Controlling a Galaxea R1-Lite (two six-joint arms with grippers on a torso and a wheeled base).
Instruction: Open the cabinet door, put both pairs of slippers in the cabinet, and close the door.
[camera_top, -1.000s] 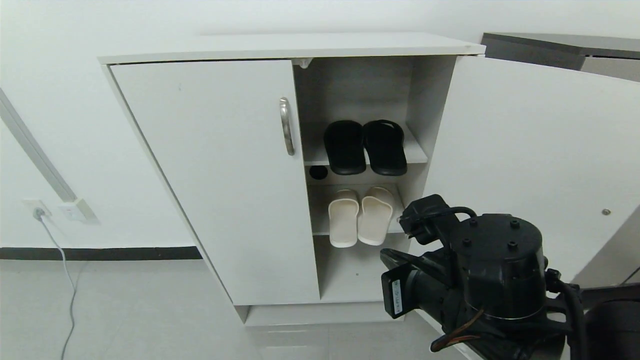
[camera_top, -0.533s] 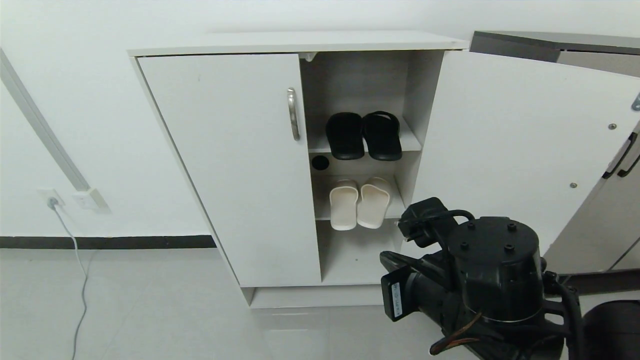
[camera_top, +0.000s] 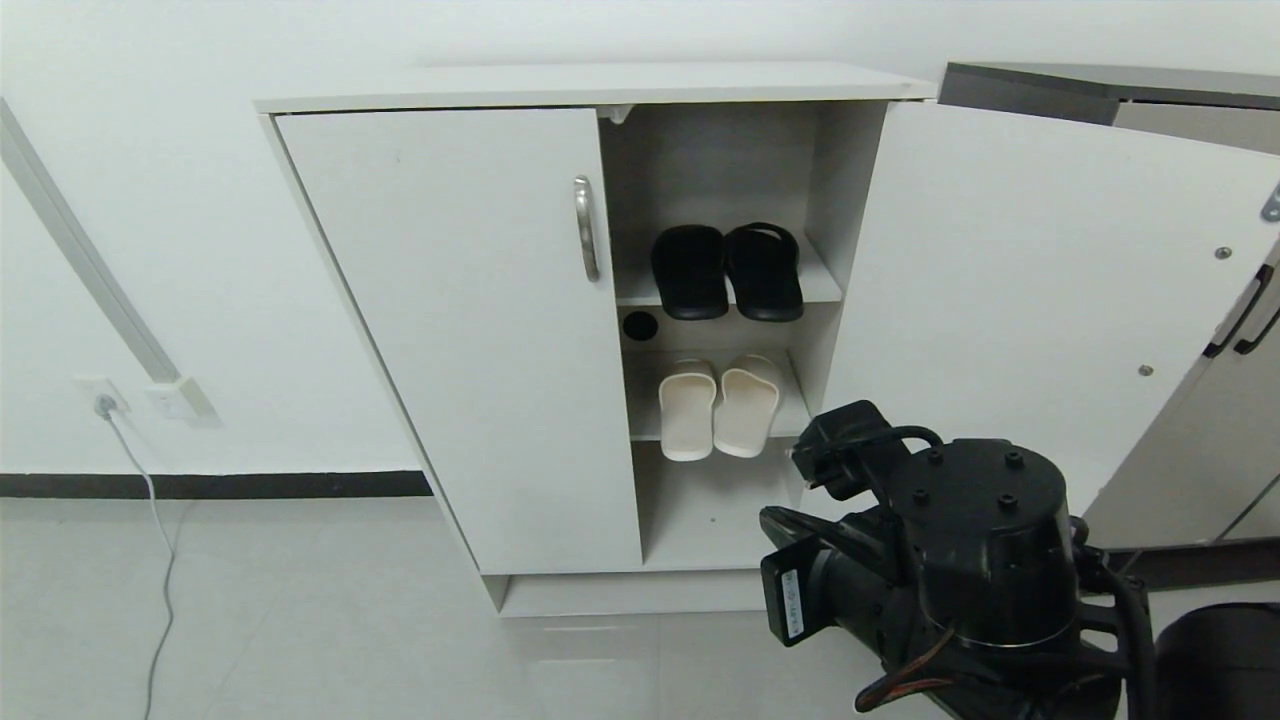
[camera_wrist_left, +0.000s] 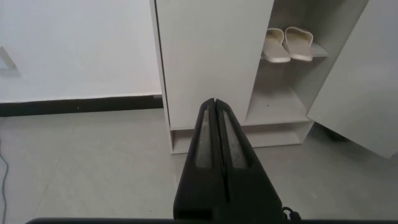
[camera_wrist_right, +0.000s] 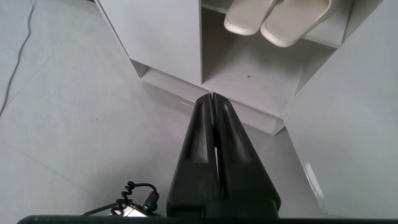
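Both the black slippers (camera_top: 728, 272) and white slippers (camera_top: 720, 408) are in; left tool (camera_wrist_left: 214, 106) and right tool (camera_wrist_right: 214, 99) clenched, empty. Door (camera_top: 1030, 290) looks light and stiff, so I'd push near its free edge.

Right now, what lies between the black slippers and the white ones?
In the head view, the shelf board under the black slippers, then open space with a dark round spot at the left, above the white slippers.

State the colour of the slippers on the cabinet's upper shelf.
The upper-shelf slippers are black; the head view shows them best.
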